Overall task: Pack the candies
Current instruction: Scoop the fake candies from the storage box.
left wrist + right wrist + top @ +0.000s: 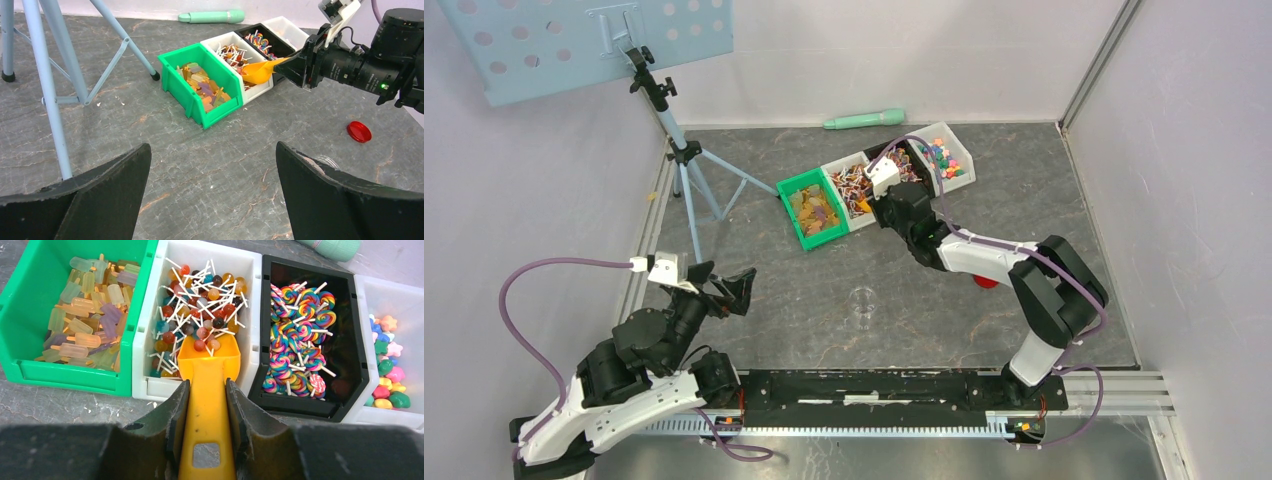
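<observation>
The candies lie in a row of bins at the back: popsicle shapes (82,315) in a green bin (788,190), ball lollipops (200,300) in a white bin (145,340), swirl lollipops (300,315) in a black bin, and star sweets (387,365) in a far white bin. My right gripper (206,385) is shut on the handle of the yellow scoop (207,360). The scoop's bowl rests in the ball-lollipop bin with a few lollipops in it. My left gripper (734,288) is open and empty, high over the table at the left.
A clear jar (861,300) stands mid-table, and a red lid (359,131) lies to its right. A blue tripod (686,160) stands at the back left under a perforated panel (584,40). A mint-green tube (864,119) lies by the back wall.
</observation>
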You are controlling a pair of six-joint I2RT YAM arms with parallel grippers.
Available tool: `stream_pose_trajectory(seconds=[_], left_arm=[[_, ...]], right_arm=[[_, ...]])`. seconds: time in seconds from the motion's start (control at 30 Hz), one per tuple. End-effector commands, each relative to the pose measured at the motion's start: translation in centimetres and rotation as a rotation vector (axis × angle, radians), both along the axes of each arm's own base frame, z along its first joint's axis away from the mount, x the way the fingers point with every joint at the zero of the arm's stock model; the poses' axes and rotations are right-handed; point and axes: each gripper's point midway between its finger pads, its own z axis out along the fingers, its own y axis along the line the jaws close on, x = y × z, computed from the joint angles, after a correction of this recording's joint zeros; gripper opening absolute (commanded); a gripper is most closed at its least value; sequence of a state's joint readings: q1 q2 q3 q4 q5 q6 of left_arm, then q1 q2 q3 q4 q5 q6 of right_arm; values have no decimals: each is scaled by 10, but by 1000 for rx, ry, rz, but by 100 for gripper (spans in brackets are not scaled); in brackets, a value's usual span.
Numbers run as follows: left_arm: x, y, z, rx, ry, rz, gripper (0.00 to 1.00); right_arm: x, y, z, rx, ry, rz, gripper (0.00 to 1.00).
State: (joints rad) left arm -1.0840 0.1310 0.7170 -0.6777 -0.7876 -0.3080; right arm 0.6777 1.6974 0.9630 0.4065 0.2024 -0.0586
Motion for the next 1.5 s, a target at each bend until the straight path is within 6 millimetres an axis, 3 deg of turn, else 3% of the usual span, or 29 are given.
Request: stream_pose_trajectory(seconds=[0.0,0.23,0.67,0.8,0.97,1.23,1.47], left_arm=[[5,3,4,28,-26,28,100],[5,2,3,34,-24,30,100],[6,1,2,42,-22,26,100],[3,-9,2,40,-12,-20,98],[2,-46,4,16,66,-129,90],[2,-131,-6,32,266,-313,79],[11,-181,-52,31,419,-335,75]], right_arm=[[2,-1,-7,-3,11,-8,0],[-6,1,-18,60,-7,5,0],[-6,11,-18,136,-62,45,0],[-8,8,-16,142,-75,41,0],[-12,5,-8,173,-120,47,0],[-13,6,-2,222,-173,58,0],[-7,15,-3,235,-175,80,0]])
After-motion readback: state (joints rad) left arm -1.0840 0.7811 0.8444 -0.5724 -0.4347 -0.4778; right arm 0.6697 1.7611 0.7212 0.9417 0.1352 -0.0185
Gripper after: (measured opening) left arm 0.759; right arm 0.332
